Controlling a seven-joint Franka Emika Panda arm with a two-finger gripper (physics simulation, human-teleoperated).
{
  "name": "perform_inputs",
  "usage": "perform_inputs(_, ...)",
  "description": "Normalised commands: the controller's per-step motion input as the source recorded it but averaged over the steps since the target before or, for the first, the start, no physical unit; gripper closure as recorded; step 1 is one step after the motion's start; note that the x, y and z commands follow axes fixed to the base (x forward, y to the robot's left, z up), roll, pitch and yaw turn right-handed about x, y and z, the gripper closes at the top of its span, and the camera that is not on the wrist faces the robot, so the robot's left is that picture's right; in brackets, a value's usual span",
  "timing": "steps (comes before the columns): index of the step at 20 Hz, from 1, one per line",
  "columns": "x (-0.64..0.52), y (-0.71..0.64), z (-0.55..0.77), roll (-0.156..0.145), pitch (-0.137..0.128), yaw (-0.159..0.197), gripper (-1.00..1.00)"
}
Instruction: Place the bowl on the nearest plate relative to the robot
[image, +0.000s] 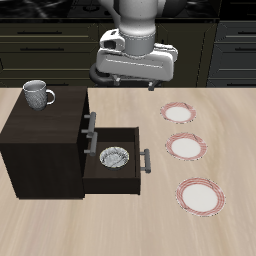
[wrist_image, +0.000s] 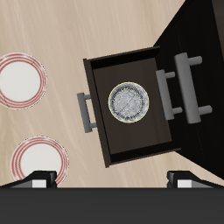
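The small white-grey bowl (image: 115, 157) (wrist_image: 129, 100) lies in the pulled-out drawer (image: 128, 176) (wrist_image: 131, 147) of a dark cabinet (image: 45, 145). Three white plates with red-striped rims lie in a row beside the cabinet. One plate (image: 181, 113) (wrist_image: 39, 157) is farthest back, closest to the robot's base. A middle plate (image: 185, 147) (wrist_image: 19, 80) and a plate (image: 201, 196) by the table's front edge follow. My gripper (image: 135, 80) (wrist_image: 112, 178) hangs high over the back of the table, open and holding nothing, well above the bowl.
A grey-white handled mug (image: 38, 94) stands on top of the cabinet. The drawer's handle (image: 146, 161) (wrist_image: 85, 110) sticks out toward the plates. A shut drawer's handle (image: 93, 122) sits above the open one. Dark kitchen units line the back.
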Motion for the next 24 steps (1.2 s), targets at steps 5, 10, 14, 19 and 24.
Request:
perform_inputs(5, 0.11, 0.07, 0.05, 0.018, -0.031, 0.004, -1.00)
perform_inputs(10, 0.10, -0.05, -0.02, 0.023, -0.025, -0.060, -1.00)
perform_inputs(14, 0.13, -0.22, -0.02, -0.021, -0.032, -0.243, -1.00)
perform_inputs(19, 0.05, -0.22, 0.00, -0.035, -0.030, -0.220, -1.00)
perform_inputs(24, 0.07, -0.19, -0.06, -0.001, -0.009, -0.209, -1.00)
